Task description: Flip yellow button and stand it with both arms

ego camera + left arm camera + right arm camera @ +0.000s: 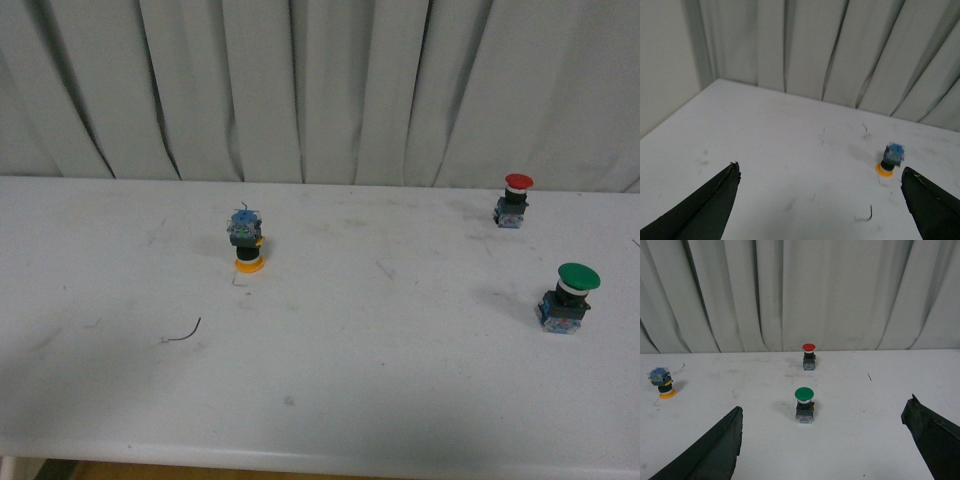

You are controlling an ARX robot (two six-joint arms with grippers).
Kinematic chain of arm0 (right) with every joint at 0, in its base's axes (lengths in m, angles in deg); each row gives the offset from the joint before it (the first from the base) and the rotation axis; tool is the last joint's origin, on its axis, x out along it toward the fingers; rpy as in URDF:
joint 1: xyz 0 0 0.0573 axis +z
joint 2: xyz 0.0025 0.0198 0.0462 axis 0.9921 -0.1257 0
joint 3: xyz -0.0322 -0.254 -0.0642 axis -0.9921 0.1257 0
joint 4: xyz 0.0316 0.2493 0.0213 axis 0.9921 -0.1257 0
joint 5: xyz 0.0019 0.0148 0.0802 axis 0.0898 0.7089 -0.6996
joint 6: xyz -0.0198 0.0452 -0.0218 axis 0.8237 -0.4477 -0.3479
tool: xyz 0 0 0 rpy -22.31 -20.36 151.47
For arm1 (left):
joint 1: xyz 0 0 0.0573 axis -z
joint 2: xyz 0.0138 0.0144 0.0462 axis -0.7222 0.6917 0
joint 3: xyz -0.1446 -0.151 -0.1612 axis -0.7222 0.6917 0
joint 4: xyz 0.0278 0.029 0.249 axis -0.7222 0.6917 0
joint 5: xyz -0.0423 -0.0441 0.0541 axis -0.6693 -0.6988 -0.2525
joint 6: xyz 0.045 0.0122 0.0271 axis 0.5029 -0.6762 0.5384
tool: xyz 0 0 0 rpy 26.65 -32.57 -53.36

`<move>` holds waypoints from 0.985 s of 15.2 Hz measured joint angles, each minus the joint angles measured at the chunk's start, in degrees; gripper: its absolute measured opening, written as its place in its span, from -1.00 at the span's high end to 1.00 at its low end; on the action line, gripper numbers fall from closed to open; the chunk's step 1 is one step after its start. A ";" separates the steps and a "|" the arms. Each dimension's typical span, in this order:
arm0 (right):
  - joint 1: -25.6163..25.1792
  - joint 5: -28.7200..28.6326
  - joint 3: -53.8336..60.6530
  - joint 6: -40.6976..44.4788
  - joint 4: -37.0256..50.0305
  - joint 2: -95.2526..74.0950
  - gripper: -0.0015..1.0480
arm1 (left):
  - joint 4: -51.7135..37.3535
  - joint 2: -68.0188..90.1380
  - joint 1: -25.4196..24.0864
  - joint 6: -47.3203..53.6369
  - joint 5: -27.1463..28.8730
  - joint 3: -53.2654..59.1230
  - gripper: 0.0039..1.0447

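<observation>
Here, nearest the robot, the left pincer (820, 170) hangs with its jaws spread wide and nothing between them. The right pincer (825, 407) is equally agape and empty over the white tabletop (330, 390).

The hazards look plain enough. The yellow button (247, 243) stands inverted on its round cap with the blue-grey contact block uppermost, a top-heavy pose. A grazing finger would likely tip it and send it rolling on the cap's rim. The green button (804, 405) sits directly ahead of the right pincer. An arm swinging across toward the yellow one could clip it. Passing so small a part between two arms also risks a slip at the narrow collar.

A curl of wire (185, 333) lies loose on the tabletop, nearer the robot than the yellow button and apart from it. The yellow button itself sits left of centre at middle depth, touched by neither arm. It lies ahead of the left pincer, just beyond one finger (927, 205) and outside the gap, and well off to the side of the right pincer. Farther back stands the red button (516, 200), close to the pale curtain (320, 90).
</observation>
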 joint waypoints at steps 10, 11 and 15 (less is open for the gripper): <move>0.00 0.02 0.00 0.00 -0.02 0.00 -0.87 | 11.41 68.85 17.79 7.34 -8.28 -57.51 -0.88; 0.00 0.02 0.00 0.00 0.00 0.00 -0.87 | 14.62 71.69 18.05 8.00 -7.52 -61.27 -0.88; 0.00 0.02 0.00 0.00 0.00 0.00 -0.87 | 29.53 81.07 17.40 7.82 -2.16 -75.23 -0.88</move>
